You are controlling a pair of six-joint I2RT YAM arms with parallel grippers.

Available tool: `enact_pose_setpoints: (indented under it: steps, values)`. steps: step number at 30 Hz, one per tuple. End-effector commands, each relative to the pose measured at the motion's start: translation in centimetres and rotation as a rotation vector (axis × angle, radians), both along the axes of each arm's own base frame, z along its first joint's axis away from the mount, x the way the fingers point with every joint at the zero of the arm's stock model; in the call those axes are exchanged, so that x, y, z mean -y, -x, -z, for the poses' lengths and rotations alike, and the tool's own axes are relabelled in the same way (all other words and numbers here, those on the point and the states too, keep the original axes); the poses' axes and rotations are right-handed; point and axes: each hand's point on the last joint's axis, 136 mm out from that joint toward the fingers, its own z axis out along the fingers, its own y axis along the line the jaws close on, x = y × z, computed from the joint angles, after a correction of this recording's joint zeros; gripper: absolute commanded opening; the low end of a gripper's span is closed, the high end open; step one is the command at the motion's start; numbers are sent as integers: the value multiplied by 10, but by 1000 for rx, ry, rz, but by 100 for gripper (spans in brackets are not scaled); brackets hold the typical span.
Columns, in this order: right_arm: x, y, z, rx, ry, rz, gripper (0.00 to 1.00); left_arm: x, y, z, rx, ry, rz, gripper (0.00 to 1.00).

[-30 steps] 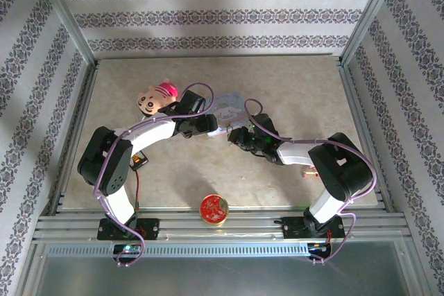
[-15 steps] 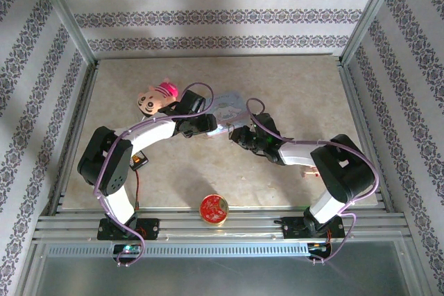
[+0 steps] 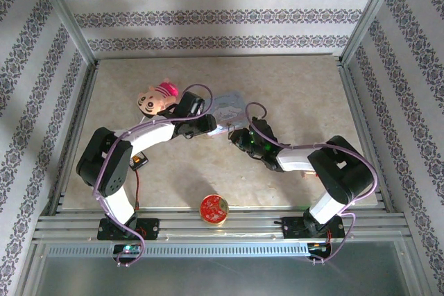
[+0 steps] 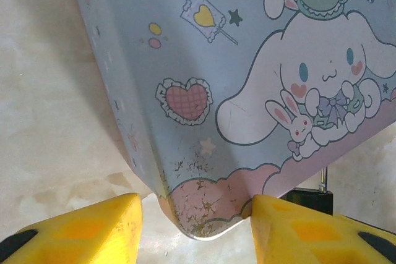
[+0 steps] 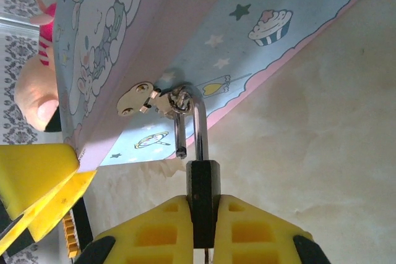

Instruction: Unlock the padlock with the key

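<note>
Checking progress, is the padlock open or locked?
Open: one shackle leg of the padlock ends free, clear of its body; the shackle loops through the hasp on the tin.

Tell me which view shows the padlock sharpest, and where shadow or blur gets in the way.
Right wrist: the padlock is crisp in the right gripper, its shackle glinting. Left wrist: the tin is sharp, a shadow crosses its left side, and the padlock's corner sits dim at the lower right. Top external: even light, padlock too small to judge.
</note>
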Motion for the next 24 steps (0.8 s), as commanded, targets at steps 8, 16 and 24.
enact_pose_setpoints:
  steps: [8, 16, 24]
  values:
    - [16, -15, -11, 73, -50, 167, 4, -27, 37, 52, -163, -68, -66, 47]
    - [15, -22, -9, 90, -91, 217, 4, -22, 41, 58, -175, -30, -75, 46]
    - [17, -27, -5, 104, -128, 272, 3, -21, 44, 62, -188, -17, -75, 46]
